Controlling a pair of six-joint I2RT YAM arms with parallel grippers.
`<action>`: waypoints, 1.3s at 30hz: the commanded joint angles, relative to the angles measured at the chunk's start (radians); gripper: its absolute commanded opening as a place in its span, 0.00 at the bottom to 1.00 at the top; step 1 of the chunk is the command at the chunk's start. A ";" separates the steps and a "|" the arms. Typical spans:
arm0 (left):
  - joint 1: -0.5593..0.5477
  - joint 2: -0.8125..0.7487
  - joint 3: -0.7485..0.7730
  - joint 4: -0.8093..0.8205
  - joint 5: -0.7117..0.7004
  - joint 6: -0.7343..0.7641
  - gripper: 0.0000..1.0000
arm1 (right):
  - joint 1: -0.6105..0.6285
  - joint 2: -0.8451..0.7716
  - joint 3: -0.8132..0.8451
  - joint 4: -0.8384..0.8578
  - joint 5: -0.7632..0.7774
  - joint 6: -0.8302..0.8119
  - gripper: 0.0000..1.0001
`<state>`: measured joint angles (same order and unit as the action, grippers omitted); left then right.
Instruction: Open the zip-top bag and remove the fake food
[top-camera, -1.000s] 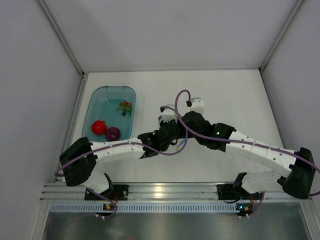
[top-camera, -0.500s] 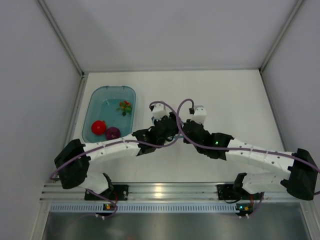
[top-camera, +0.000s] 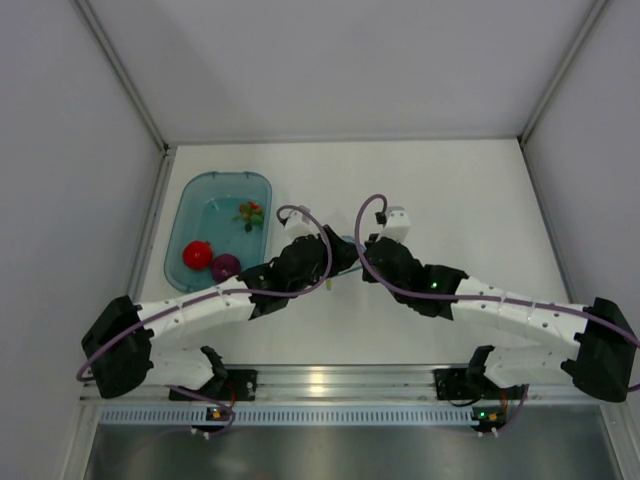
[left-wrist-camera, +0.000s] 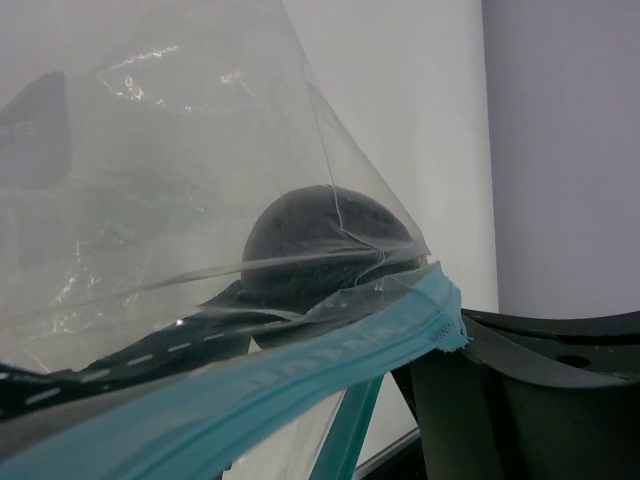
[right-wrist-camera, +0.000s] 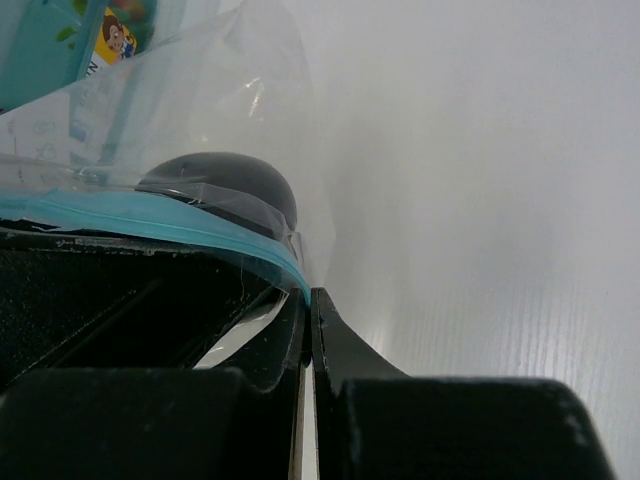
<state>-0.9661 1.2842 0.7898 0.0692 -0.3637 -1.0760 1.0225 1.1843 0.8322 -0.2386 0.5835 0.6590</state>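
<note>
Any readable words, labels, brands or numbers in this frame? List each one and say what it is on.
Nothing reads clearly.
On the printed label with a cartoon figure, seen through the zip-top bag in the right wrist view: small lettering, too blurred to read.
On the zip strip: faint embossed marks, illegible.
Top view: no lettering visible.
</note>
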 joint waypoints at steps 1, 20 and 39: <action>-0.003 -0.062 -0.017 0.113 0.112 -0.019 0.00 | -0.044 -0.015 0.015 -0.025 0.033 -0.070 0.00; -0.020 0.103 0.065 0.149 0.711 0.624 0.00 | -0.119 -0.043 0.284 -0.228 -0.352 -0.401 0.00; -0.034 -0.095 -0.041 0.149 0.924 0.860 0.00 | -0.107 0.034 0.318 -0.264 -0.387 -0.381 0.00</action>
<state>-0.9863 1.2366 0.7589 0.1562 0.4534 -0.2745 0.9127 1.2190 1.0962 -0.5240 0.2115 0.2768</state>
